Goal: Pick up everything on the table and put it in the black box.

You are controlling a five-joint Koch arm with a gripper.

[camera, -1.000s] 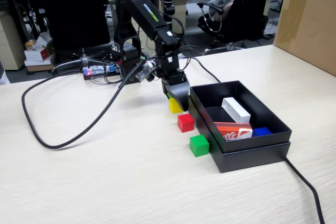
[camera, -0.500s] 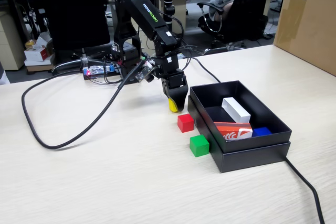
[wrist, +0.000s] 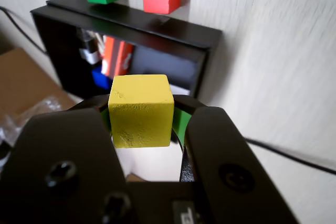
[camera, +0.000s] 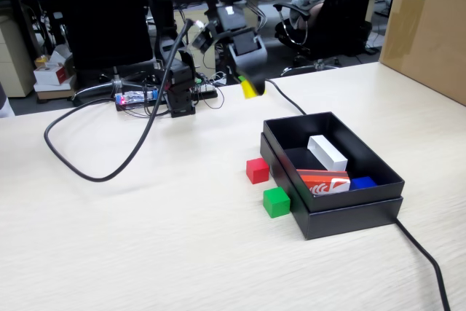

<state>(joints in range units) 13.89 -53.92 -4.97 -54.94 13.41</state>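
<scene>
Up in the air behind the black box [camera: 331, 162], the pincer [wrist: 142, 121] is pinching the yellow cube [wrist: 140, 110] on two flat opposite faces. Looks light, rigid, smooth-ish, so probably an easy hold. Red cube [camera: 257, 170] and green cube [camera: 276, 201] sit on the counter [camera: 131, 238] just beside the box. Fixed view's blurry around the pincer.

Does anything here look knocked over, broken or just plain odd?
Nothing looks broken or spilled. The pincer holds the yellow cube squarely in the air. The red cube and green cube sit upright on the table beside the black box. A white block and an orange-red packet lie inside.
</scene>
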